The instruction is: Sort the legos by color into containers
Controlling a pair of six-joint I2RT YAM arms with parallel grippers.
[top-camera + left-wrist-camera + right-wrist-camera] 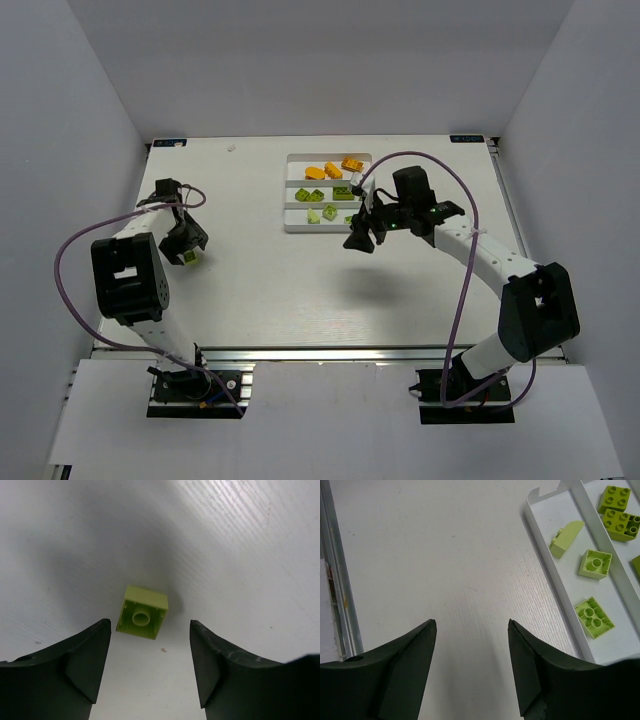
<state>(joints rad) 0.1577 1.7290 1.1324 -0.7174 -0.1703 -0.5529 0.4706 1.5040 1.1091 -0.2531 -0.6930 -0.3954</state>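
— What's the left claw (150, 625) up to?

— It hangs over the table (250, 290) at about 9 o'clock, its jaws spread wide with nothing between them. 1 pale lime brick (142, 612) lies on the table just ahead of the gap, at 12 o'clock from the fingertips, hollow side up. Neither finger touches it.

— And the tray (289, 200)?

— It's at about 12 o'clock from the table's middle, well apart from that loose brick. It has 3 long compartments. The far one holds 3 orange bricks (333, 169). The middle one holds darker lime bricks (317, 196). I count 3, but the right arm covers that end, so I can't be sure. The near one holds 3 paler yellow-green bricks (329, 211).

— What about the right claw (472, 622)?

— Its jaws are spread as well and it's empty, with only table showing between its fingers. It hovers at 5 o'clock of the tray, just off the near edge by the right corner. From its own camera the tray's rim runs past at 2 o'clock. In the near compartment, 2 of the pale bricks lie hollow side up and the 3rd is a sloped piece.
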